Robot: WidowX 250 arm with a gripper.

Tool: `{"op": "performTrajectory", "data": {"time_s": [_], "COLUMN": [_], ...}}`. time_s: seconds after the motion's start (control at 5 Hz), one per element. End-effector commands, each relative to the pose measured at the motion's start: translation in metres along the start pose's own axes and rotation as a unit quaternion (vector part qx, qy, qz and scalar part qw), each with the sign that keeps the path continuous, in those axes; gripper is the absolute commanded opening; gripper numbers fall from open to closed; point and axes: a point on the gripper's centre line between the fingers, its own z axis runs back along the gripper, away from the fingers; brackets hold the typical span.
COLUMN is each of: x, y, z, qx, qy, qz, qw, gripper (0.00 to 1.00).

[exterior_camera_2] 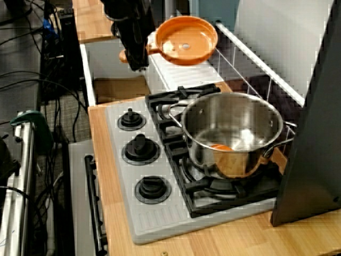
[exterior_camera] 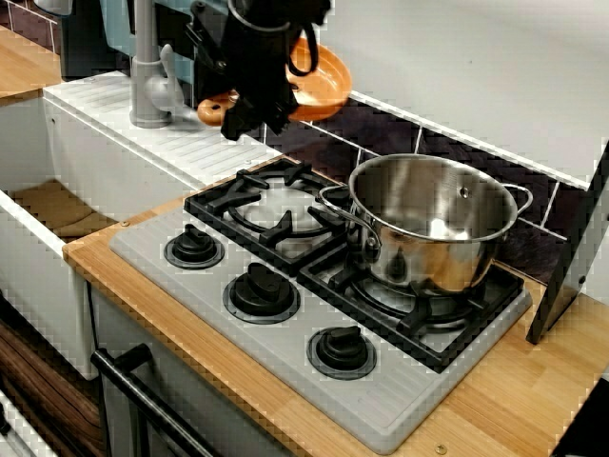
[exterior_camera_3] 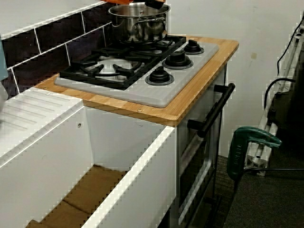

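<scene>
Nearest you, three black knobs [exterior_camera: 260,290] front the grey stovetop [exterior_camera: 381,409] on the wooden table [exterior_camera: 514,400], a shiny steel pot [exterior_camera: 428,224] sits on the burner farthest from the sink, and beyond, over the white ribbed drainboard [exterior_camera: 105,109] by the grey faucet [exterior_camera: 145,67], your black end effector [exterior_camera_2: 137,56] pinches the handle of the round orange pan [exterior_camera_2: 184,40].

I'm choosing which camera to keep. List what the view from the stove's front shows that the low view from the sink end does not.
Only the front view: the claw clamped on the handle of the orange pan, and the grey faucet. Only the low sink-end view: the green clamp to the right of the oven. Both: the steel pot on the stove and its three black knobs.
</scene>
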Motion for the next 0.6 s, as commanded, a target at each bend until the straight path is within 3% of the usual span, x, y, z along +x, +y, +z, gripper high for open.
{"op": "performTrajectory", "data": {"time_s": [0.0,0.2,0.4], "x": [0.0015,0.0026,0.0035], "y": [0.011,0.0094,0.0037], "z": [-0.0003,-0.0079,-0.0036], "qx": [-0.131,-0.138,-0.15], "qy": [-0.016,-0.012,-0.015], "qz": [0.009,0.012,0.001], "qw": [0.9912,0.9904,0.9886], "gripper": [0.0,0.0,0.0]}}
